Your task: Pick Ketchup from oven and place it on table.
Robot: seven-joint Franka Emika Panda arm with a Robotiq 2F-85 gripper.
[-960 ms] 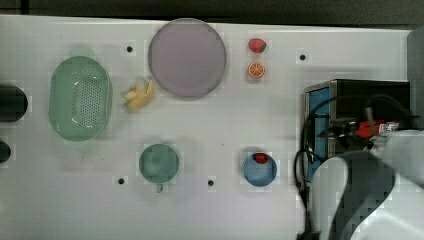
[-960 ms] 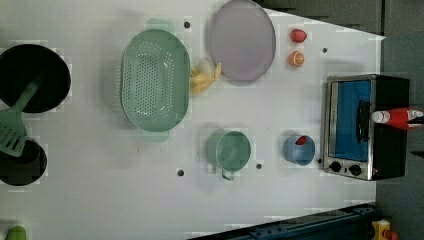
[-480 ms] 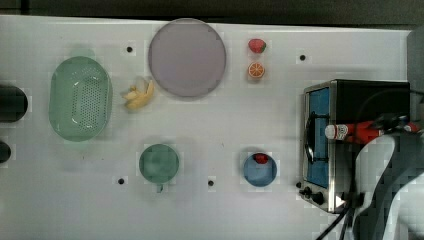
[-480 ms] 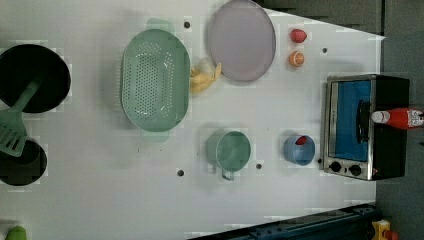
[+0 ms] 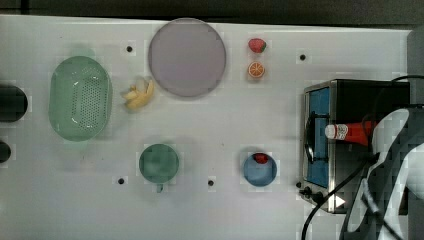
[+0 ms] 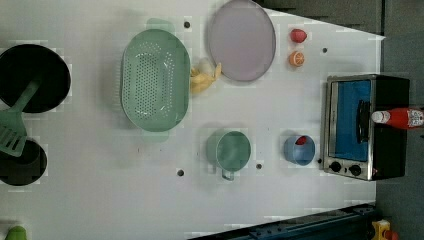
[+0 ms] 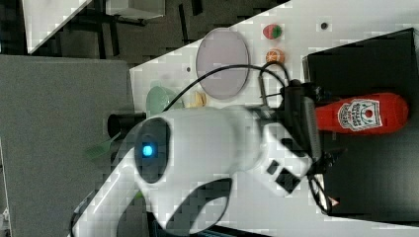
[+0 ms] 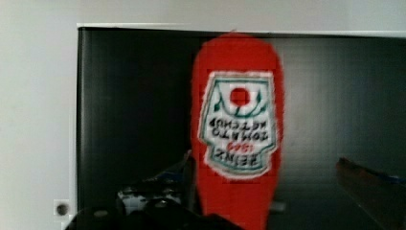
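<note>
The Ketchup (image 5: 350,133) lies on its side on the black top of the oven (image 5: 320,100), its white cap over the glass door. The left view has the Ketchup (image 6: 400,118) at the same spot on the oven (image 6: 350,125). My arm (image 5: 395,165) comes in from the top view's right and covers the bottle's base end. In the wrist view the red bottle (image 8: 237,129) runs away from the camera, and my gripper (image 8: 258,196) is open, a dark finger (image 8: 368,179) standing clear of the bottle's side. The white table (image 5: 225,210) lies in front of the oven.
A blue bowl (image 5: 260,170) holding a strawberry sits just before the oven door. Further off are a green mug (image 5: 159,163), a green colander (image 5: 80,98), a purple plate (image 5: 186,56), banana pieces (image 5: 137,94), a strawberry (image 5: 257,45) and an orange half (image 5: 256,69). Black cables (image 5: 340,190) hang over the oven's knob end.
My arm has slid toward the top view's right, uncovering the bottle's cap and neck. The bottle has stayed where it was on the oven top.
</note>
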